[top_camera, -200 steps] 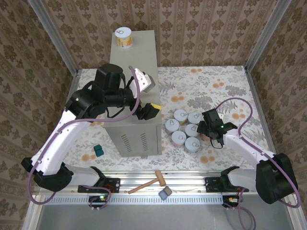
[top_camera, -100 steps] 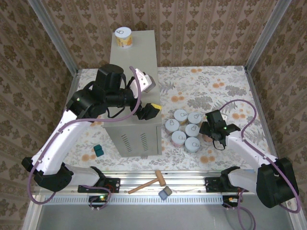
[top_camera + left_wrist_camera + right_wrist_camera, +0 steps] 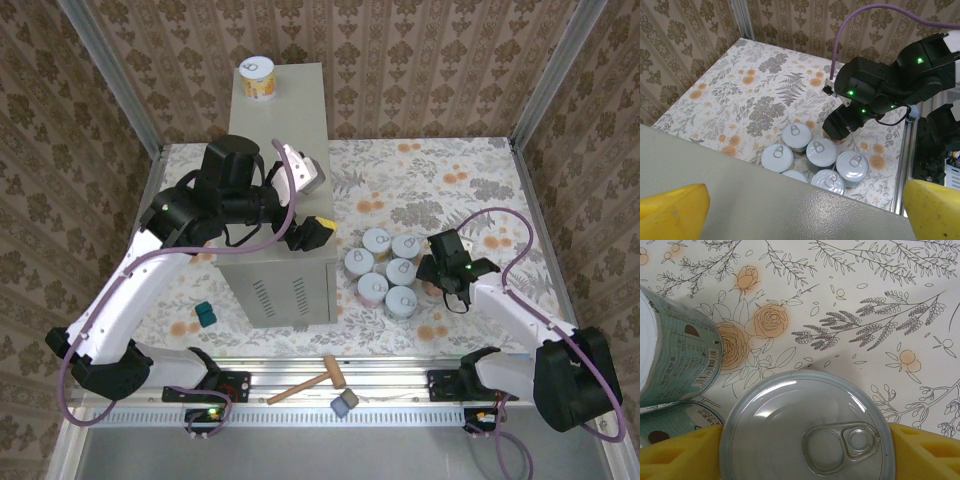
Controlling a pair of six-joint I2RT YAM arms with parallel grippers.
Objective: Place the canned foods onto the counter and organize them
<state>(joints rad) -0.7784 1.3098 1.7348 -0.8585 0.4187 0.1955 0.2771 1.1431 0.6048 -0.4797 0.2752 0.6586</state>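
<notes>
Two robot arms reach over a floral tabletop (image 3: 470, 170) on which a tall beige-grey counter (image 3: 295, 110) stands. The right fingers (image 3: 680, 452), padded in yellow, are closing in on both sides of one can (image 3: 807, 435). It stands upright on the tabletop with its silver pull-tab lid facing up between them. Just to the left of these fingers stands a teal-labelled can (image 3: 677, 357). It is part of a cluster of six cans (image 3: 400, 271) packed close together on the tabletop, between the right fingers and the near end of the counter. The left fingers (image 3: 318, 230), also tipped in yellow, are spread wide and hold nothing. The flat top of the counter lies directly below them, and past its edge the left wrist view looks down on the cluster. Well beyond the left fingers, at the far left corner of the counter top, a lone can (image 3: 258, 77) stands upright. Nearer than both sets of fingers, by the arm bases, lie a small wooden mallet (image 3: 310, 382) and a grey block (image 3: 345, 403).
</notes>
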